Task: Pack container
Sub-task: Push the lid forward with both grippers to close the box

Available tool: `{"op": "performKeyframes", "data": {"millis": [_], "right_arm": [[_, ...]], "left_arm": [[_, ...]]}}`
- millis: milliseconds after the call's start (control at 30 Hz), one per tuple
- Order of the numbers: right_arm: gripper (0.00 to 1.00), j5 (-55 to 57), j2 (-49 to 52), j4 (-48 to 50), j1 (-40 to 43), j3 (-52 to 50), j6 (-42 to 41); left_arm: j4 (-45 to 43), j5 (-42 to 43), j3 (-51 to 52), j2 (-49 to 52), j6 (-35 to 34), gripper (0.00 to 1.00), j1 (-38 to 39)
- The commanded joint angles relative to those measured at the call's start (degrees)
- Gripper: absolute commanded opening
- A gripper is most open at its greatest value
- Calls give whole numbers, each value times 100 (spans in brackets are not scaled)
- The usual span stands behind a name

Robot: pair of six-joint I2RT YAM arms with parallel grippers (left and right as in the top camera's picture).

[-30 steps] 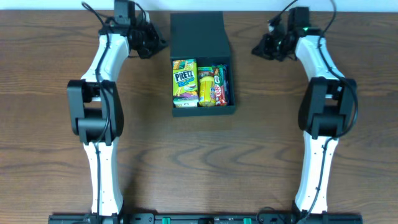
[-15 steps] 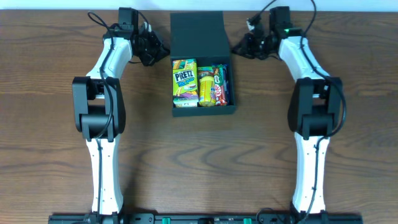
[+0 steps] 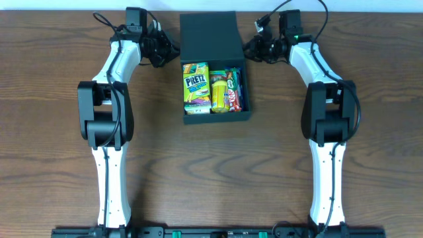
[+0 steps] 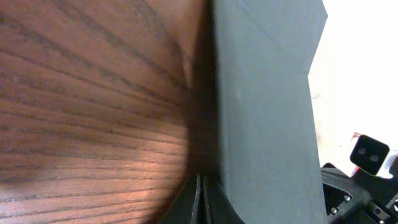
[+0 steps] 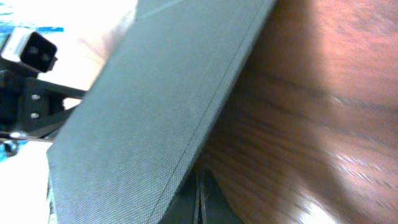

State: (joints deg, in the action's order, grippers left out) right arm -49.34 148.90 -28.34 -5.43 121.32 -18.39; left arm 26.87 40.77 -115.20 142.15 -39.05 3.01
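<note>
Table [image 3: 59,99]: dark wood grain, carrying everything else.
Left arm [image 3: 106,112] and right arm [image 3: 328,112]: white and black, stretched to the far side, one on either flank of the box.
Container [image 3: 217,118]: black, square, far centre of the table, between the two arms.
Lid [image 3: 210,36]: flung back past the far wall, flat panel filling both wrist views.
Left gripper [image 3: 170,51]: just beside the lid's left edge, fingers pressed together with only a thin seam in the wrist view, holding nothing.
Right gripper [image 3: 250,49]: just beside the lid's right edge, likewise pressed together, holding nothing.
Pretz box [image 3: 195,86]: inside, left side.
Yellow packet [image 3: 218,92]: inside, middle.
Red bar [image 3: 232,92]: inside, right, touching the yellow packet.
</note>
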Motion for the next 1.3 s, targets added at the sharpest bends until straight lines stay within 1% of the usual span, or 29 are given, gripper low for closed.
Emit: {"op": "performKeyframes", "data": {"millis": [0,133,233,400,500,633,833,1133,1267], "right_arm": [[1,-787,79,210,-22,50,203],[1,-1342,79,514,-22,50,424],[1,-1869,79,745,-15,50,688],[1,-2391,79,1034,105,52,686],[1,-2876,79,1270,232,74,457],[1,-3377,39,1558,284,212,98],[2,-3407,-387,1593,284,378,-140],[2,-3405,-1036,1543,273,378,-197],[2,-3407,-1259,1355,254,378,-197]], "left_arm": [[-59,83,-57,101,-44,5,-28],[-129,83,-57,101,-68,5,-28],[-435,177,-57,101,-195,6,-31],[-914,815,-59,98,-186,6,-109],[-1143,1403,-116,96,-129,6,-201],[-1115,1823,-378,-20,308,6,-212],[-839,2035,-461,-527,997,5,-208],[470,1805,-461,-1366,2540,5,-208],[1187,1429,-461,-1696,3215,6,-208]]}}
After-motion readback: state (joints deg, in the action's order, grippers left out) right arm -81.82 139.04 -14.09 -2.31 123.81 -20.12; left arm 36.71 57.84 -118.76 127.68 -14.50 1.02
